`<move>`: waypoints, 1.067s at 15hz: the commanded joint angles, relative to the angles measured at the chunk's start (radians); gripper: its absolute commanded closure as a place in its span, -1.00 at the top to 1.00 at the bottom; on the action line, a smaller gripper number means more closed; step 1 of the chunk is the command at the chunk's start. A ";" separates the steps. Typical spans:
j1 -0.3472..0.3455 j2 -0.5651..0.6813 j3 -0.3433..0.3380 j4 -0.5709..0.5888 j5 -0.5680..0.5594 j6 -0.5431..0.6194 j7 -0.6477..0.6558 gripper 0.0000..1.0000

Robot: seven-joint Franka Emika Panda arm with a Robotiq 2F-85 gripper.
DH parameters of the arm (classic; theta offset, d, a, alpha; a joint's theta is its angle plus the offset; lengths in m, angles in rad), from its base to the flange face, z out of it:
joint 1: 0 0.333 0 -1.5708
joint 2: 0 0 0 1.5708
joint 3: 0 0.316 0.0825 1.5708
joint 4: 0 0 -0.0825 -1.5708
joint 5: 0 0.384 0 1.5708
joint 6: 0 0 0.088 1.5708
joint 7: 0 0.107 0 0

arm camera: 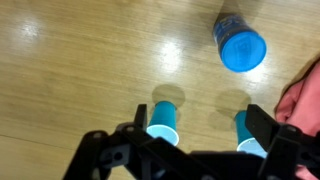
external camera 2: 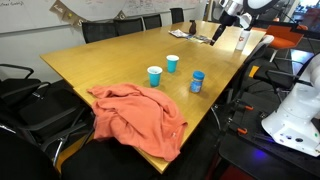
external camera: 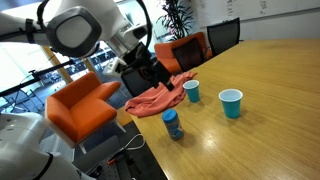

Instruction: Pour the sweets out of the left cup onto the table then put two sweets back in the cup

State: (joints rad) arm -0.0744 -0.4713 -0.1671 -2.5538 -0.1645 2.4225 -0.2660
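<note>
No words can be read on the cups or the bottle. The left cup (external camera: pixel 191 91) stands upright on the table (external camera: pixel 272 75), close to the orange cloth (external camera: pixel 155 98). The other cup (external camera: pixel 231 103) is a lighter blue and stands a bit farther from the cloth. The blue bottle (external camera: pixel 172 123) stands near the table edge. In both exterior views the cups and the bottle are apart and do not touch. One exterior view shows orange chairs (external camera: pixel 80 105) behind the arm. Another shows black chairs (external camera 2: pixel 25 95) and the cloth (external camera 2: pixel 135 115) hanging over the table corner, with the left cup (external camera 2: pixel 154 75) just past it. Only the wrist view looks straight down. It shows the round blue lid of the bottle (arm camera: pixel 240 47) and the rim of the other cup (arm camera: pixel 164 128). The left cup (arm camera: pixel 246 135) is partly hidden there behind one finger. The sweets cannot be seen in any view. The pincer (arm camera: pixel 200 125) is wide open. It holds nothing and touches nothing, and it hangs in the air above the two cups. In an exterior view the pincer (external camera: pixel 150 72) is seen over the cloth side of the table.
</note>
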 commanded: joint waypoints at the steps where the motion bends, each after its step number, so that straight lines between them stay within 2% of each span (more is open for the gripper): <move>1: 0.029 0.232 -0.016 0.230 0.078 0.012 -0.018 1.00; 8: -0.021 0.626 0.000 0.626 0.183 -0.030 -0.012 1.00; 11: -0.057 0.764 0.017 0.755 0.203 -0.028 -0.008 1.00; 15: -0.093 0.877 0.038 0.870 0.197 -0.030 0.007 1.00; 16: -0.089 0.829 0.038 0.791 0.170 0.003 0.006 1.00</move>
State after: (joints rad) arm -0.1436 0.3606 -0.1521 -1.7627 0.0182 2.4286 -0.2679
